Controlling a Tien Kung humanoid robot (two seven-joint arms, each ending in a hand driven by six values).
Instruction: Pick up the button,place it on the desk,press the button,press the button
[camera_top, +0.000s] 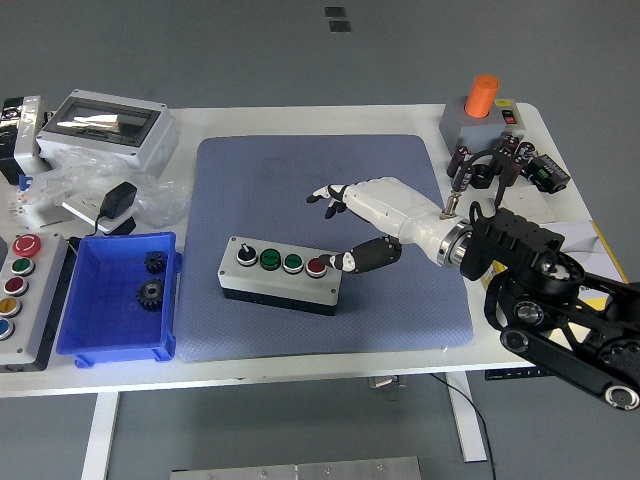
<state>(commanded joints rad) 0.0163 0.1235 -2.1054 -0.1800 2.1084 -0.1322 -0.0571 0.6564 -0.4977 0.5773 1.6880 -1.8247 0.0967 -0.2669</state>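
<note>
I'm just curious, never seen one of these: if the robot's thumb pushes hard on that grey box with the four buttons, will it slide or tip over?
Probably neither. The button box is long, low and lies flat, so tipping looks unlikely. It sits on the blue mat, which likely grips it. The right hand pushes near the red button at one end, so it might twist slightly.

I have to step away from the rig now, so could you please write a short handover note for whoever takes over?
Right hand: open, fingers spread, thumb tip at the red button on the button box; holds nothing.
Left hand: not in view.
Button box lies flat on the blue mat, mid-table.
Whether the red button is pressed down cannot be told from this view.
Left: confirm this press, then finish any remaining press.
</note>
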